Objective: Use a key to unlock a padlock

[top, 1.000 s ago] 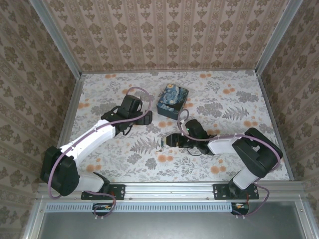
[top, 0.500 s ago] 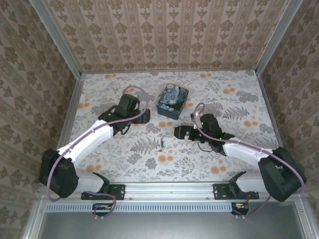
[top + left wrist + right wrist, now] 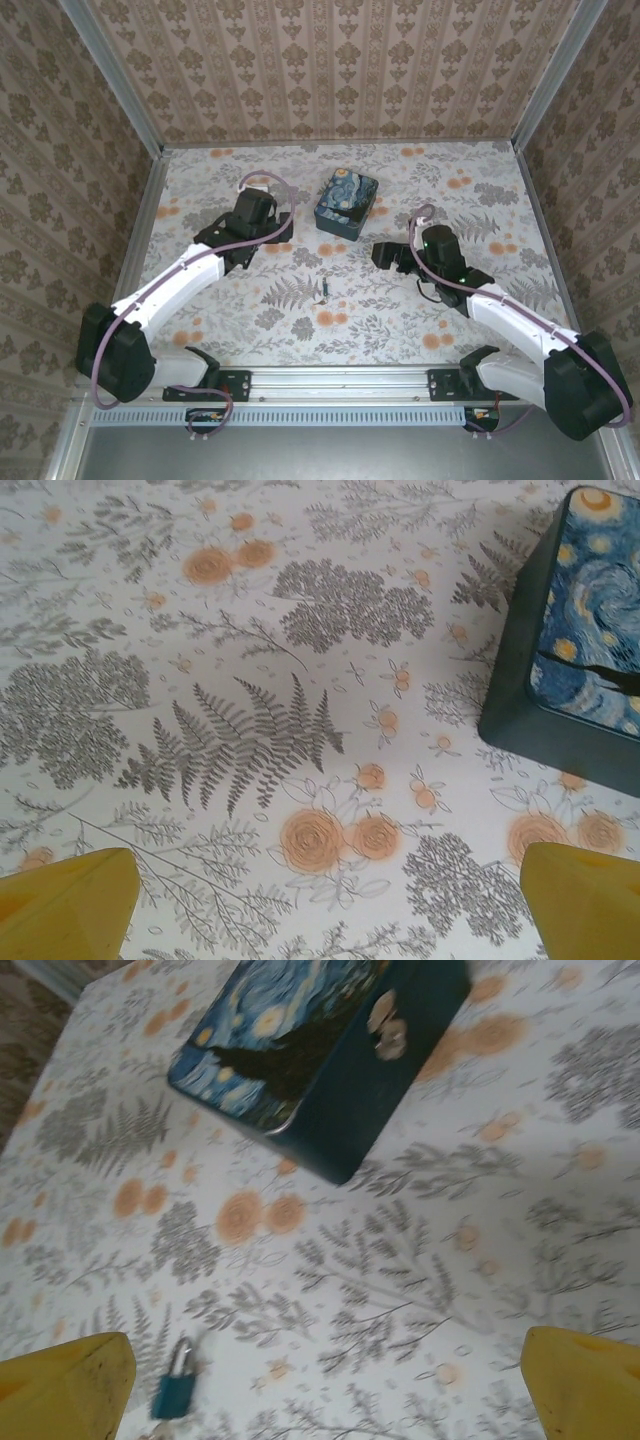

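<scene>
Now that the right gripper [image 3: 380, 253] is drawn back from the centre toward the right of the top view, the padlock [image 3: 327, 289] is left lying at lower centre, so unlocking is judged likely done. It and the left gripper [image 3: 325, 900] are held wide apart and empty, and a small key can be made out by the padlock. A tin [image 3: 347, 203] stands at upper centre, apart from the padlock, barring nothing.

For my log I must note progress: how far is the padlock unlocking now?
Done: unclear; the padlock lies on the table, shackle too blurred to judge. In hand: nothing; left gripper and right gripper are open, empty. Left: likely only drawing the arms back.
</scene>
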Controlling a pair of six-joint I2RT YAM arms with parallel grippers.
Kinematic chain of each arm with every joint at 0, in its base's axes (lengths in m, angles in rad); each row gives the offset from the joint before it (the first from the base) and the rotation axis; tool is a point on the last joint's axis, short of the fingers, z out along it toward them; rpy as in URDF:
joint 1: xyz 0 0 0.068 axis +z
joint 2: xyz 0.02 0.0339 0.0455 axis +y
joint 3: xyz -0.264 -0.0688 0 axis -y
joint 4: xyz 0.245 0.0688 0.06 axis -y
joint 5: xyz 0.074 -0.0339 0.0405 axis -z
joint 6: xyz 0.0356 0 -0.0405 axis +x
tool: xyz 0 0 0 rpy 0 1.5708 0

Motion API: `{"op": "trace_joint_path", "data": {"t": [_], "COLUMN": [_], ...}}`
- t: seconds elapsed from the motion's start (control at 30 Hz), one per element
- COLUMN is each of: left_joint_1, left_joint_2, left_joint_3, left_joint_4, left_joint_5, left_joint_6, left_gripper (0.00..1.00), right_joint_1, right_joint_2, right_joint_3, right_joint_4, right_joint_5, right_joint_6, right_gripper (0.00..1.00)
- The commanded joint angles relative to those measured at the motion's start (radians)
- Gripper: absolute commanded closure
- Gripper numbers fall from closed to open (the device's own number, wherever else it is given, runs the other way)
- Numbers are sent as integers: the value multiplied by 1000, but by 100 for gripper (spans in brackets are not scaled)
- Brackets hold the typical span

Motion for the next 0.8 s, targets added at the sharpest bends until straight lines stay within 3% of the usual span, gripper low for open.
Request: {"op": "trace_joint_path", "data": {"t": [0.0,0.2,0.4,0.6,0.77], "left_joint_1": [8,7,53,266,393], "left_joint_2": [-32,-71,-108,-153,-139], "left_joint_3": [-40,-140,-249,-357,-414], "left_joint_4": [82,256,420,537,653], "left_joint_5": [-60,-108,-169,-65,-60], "left_joint_6": [67,175,270,262,279], "left_gripper": [0,0,0,0,0], "right_joint_1": [-8,-36,-153,-298,-379], "right_joint_2": [-44,-81,-44,47,121], "right_joint_3": [28,28,41,82,58], "right_joint_4": [0,82,131,170,255], "right_joint_5": [130,247,334,393,364], "right_joint_6": [-100,-201,-203,-220,-224], "right_gripper": [1,0,0,0,1]}}
